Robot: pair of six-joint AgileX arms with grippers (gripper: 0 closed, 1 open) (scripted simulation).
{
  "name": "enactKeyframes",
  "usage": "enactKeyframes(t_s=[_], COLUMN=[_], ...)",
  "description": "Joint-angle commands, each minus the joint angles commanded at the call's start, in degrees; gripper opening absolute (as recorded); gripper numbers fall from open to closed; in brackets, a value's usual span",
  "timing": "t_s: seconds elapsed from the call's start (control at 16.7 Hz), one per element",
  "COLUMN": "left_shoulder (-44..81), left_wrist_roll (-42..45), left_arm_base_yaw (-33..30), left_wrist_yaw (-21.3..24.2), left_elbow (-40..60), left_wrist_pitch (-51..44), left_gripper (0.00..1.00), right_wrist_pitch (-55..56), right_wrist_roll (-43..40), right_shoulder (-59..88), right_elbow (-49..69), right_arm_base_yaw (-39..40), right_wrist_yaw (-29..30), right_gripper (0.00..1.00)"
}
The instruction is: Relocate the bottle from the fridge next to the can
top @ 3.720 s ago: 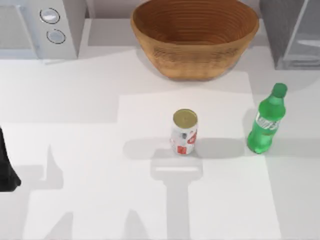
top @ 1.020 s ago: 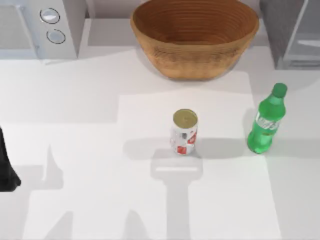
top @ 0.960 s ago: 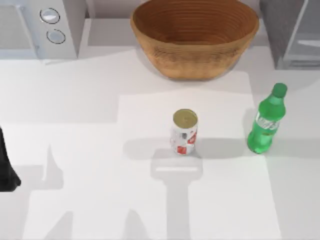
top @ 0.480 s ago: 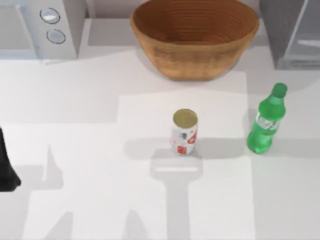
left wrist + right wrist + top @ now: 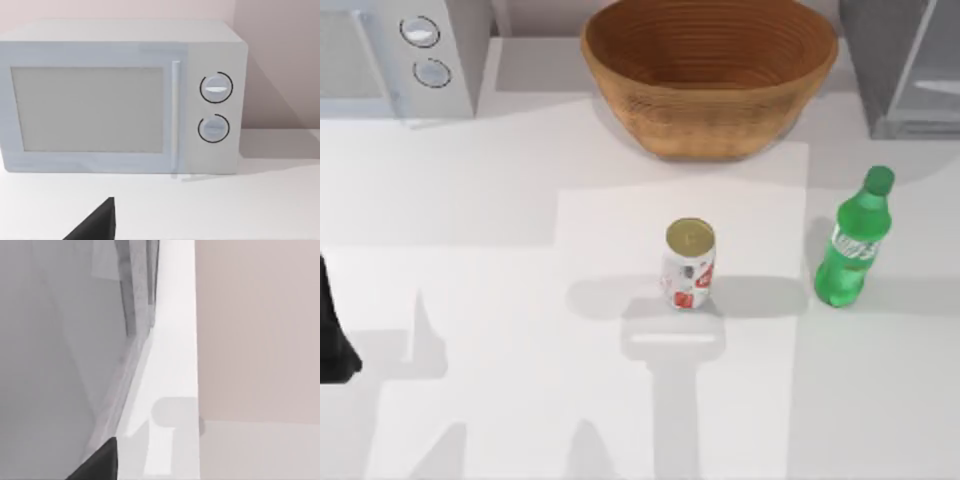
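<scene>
The green bottle stands upright on the table at the right, out in front of the grey fridge in the back right corner. The white can with red markings stands upright near the table's middle, about a hand's width left of the bottle. My left arm is parked at the table's left edge, far from both. A dark corner of my left gripper faces the microwave. A dark corner of my right gripper sits close beside the fridge's grey wall.
A large woven basket stands at the back centre, behind the can. A light-grey microwave with two round knobs occupies the back left corner. Open tabletop lies between the can and the bottle.
The bright patch on the table has narrowed as its right edge slid left past the bottle. Bottle, can and left arm have not moved.
</scene>
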Motion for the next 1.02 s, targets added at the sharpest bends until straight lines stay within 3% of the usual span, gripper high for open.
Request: enactKeyframes(t_s=[0.3,0.48,1.02], left_shoulder=[0.0,0.0,0.0], left_wrist_roll=[0.0,0.0,0.0], left_arm_base_yaw=[0.0,0.0,0.0], left_wrist_yaw=[0.0,0.0,0.0], left_elbow=[0.0,0.0,0.0], left_wrist_pitch=[0.0,0.0,0.0], left_gripper=[1.00,1.00,1.00], right_wrist_pitch=[0.5,2.6,15.5], right_wrist_roll=[0.5,4.5,27.3], right_shoulder=[-0.4,-1.4,-8.7], right_elbow=[-0.5,-2.3,-13.2], right_arm_base_yaw=[0.1,5.4,40.4], right_wrist_yaw=[0.6,5.3,31.3], right_gripper=[1.00,1.00,1.00])
